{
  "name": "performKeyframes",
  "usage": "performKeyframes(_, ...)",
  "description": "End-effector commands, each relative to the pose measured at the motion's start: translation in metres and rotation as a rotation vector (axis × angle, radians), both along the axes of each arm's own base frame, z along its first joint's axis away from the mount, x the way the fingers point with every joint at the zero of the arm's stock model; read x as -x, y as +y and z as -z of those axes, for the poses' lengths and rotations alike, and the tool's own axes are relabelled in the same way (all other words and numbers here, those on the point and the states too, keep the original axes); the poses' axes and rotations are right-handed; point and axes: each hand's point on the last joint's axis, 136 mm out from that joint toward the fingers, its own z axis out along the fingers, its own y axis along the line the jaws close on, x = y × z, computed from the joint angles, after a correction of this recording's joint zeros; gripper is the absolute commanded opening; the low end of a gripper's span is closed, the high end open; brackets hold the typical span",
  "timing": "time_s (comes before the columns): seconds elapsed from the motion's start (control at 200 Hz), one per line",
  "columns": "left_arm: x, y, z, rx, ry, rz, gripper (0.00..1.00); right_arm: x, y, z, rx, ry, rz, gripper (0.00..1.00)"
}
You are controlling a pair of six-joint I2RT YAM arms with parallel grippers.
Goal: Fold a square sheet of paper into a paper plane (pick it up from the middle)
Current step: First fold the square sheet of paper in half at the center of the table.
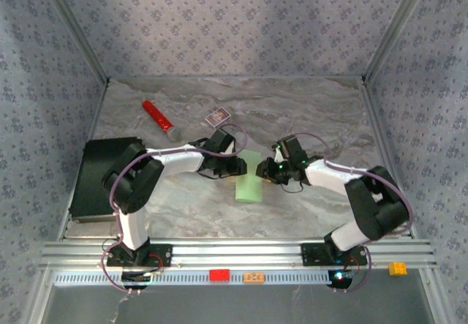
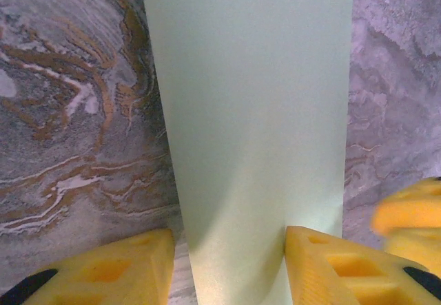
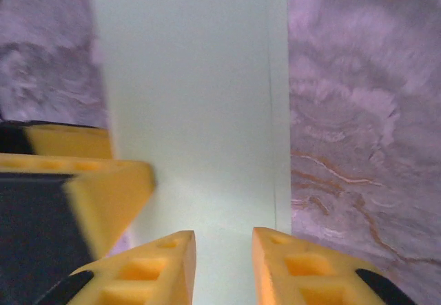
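Down at the near edge, the rail carries three small blocks: one red (image 1: 219,274), one orange (image 1: 254,276), one yellow (image 1: 397,268) out toward the right corner. Two arms rise from there and bend inward, and both claws meet over the middle of the marbled tabletop (image 1: 314,104).

One pale green sheet of paper (image 1: 249,189) lies there, flat, as a long narrow rectangle, its far end right under the two claws. The left claw (image 1: 243,167) is about half open, its two yellow fingers (image 2: 103,270) straddling the strip with the paper running up through the gap, nothing pinched. The right claw (image 1: 265,170) faces it, tip to tip; its own camera has the two fingers (image 3: 303,270) only a narrow way apart, paper in the gap, not clamped on it. A faint crease runs along the strip's right edge there.

At the left edge sits one black box (image 1: 99,181). Farther back, toward the far left, one red cylinder (image 1: 158,115) lies tilted, and just right of it, apart, one small purple-and-white card box (image 1: 217,116).
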Motion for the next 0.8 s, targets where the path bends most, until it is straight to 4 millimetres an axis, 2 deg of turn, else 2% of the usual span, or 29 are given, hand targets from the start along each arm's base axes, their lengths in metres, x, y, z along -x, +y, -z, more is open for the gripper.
performKeyframes(0.0,-0.001,0.004,0.008,-0.044,0.01,-0.01,0.45,-0.005,-0.028,-0.021,0.058,-0.056,0.076,0.35)
performKeyframes(0.14,-0.001,0.004,0.009,-0.051,0.011,-0.013,0.45,-0.002,-0.058,-0.024,0.093,-0.056,0.161,0.39)
performKeyframes(0.245,-0.001,0.005,0.012,-0.059,0.015,-0.006,0.45,0.001,-0.07,-0.019,0.093,-0.036,0.196,0.39)
performKeyframes(0.795,-0.002,0.008,0.026,-0.122,0.037,0.011,0.45,0.004,-0.07,-0.016,0.081,-0.021,0.196,0.4)
